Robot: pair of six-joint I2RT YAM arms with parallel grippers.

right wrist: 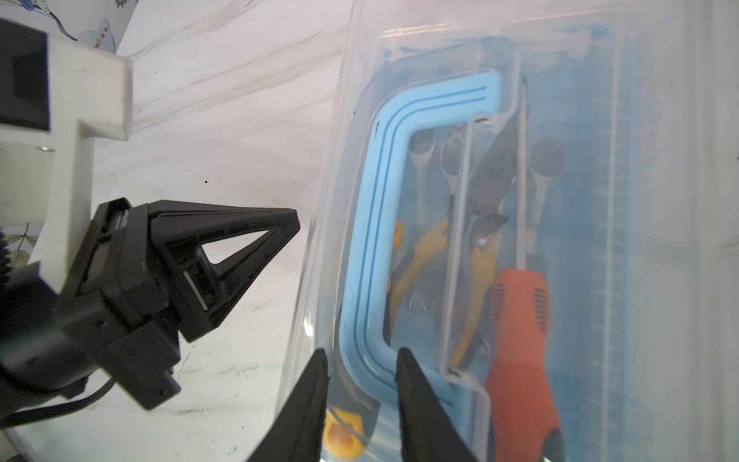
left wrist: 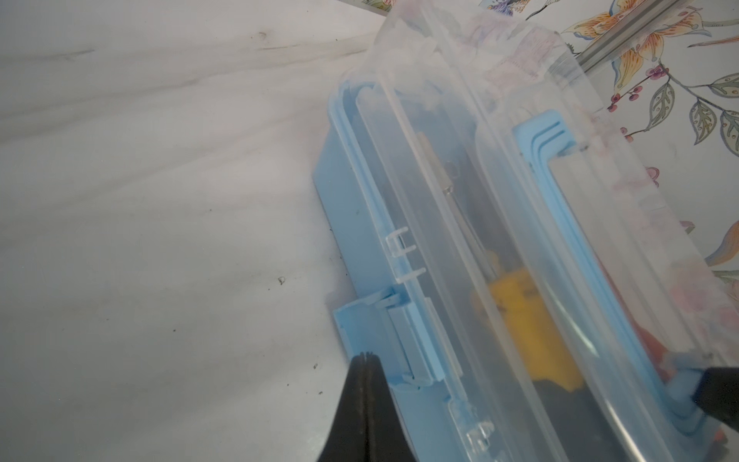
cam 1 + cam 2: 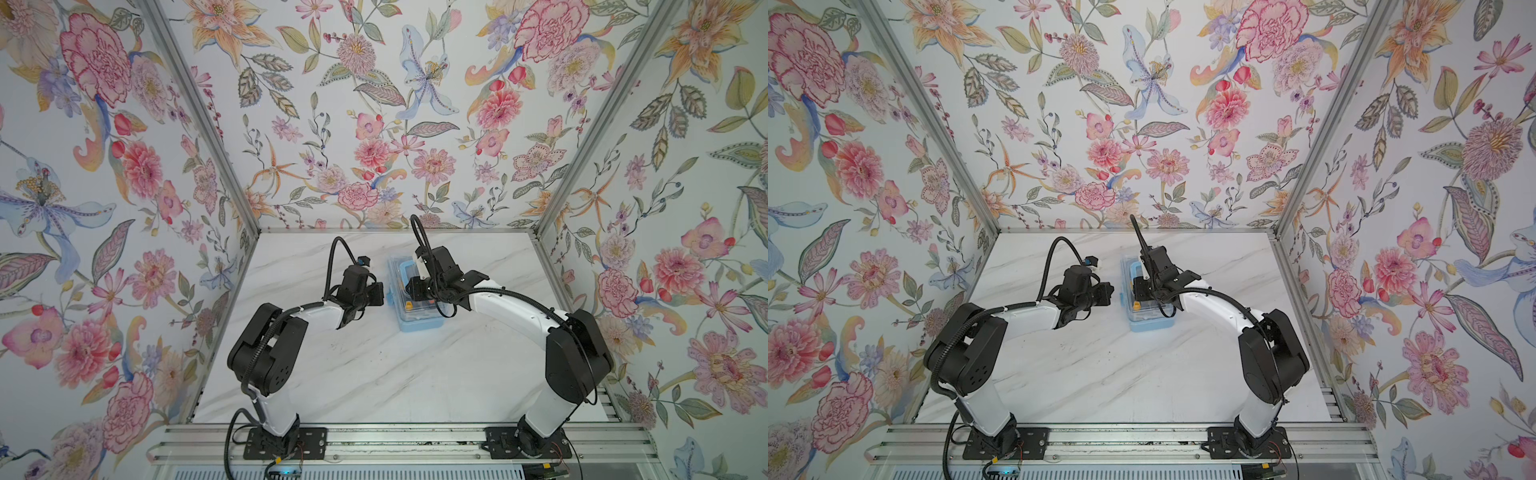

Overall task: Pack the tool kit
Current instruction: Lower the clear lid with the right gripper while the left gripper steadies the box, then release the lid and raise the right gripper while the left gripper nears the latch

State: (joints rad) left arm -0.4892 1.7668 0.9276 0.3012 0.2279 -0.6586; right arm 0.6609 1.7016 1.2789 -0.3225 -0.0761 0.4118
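While it sits on the marbled table point(image 3: 374, 374), the tool kit point(image 3: 415, 322) shows a pale blue base under a clear lid, with yellow-handled pliers point(image 1: 478, 272) and an orange screwdriver point(image 1: 520, 320) visible through it. The left gripper point(image 2: 87, 356) is clenched on nothing, the case's latch point(image 2: 360, 332) just beside its tips. The right gripper point(image 1: 362, 354) straddles the lid's blue handle point(image 1: 368, 240), one finger on either side. Whether they press it cannot be told.
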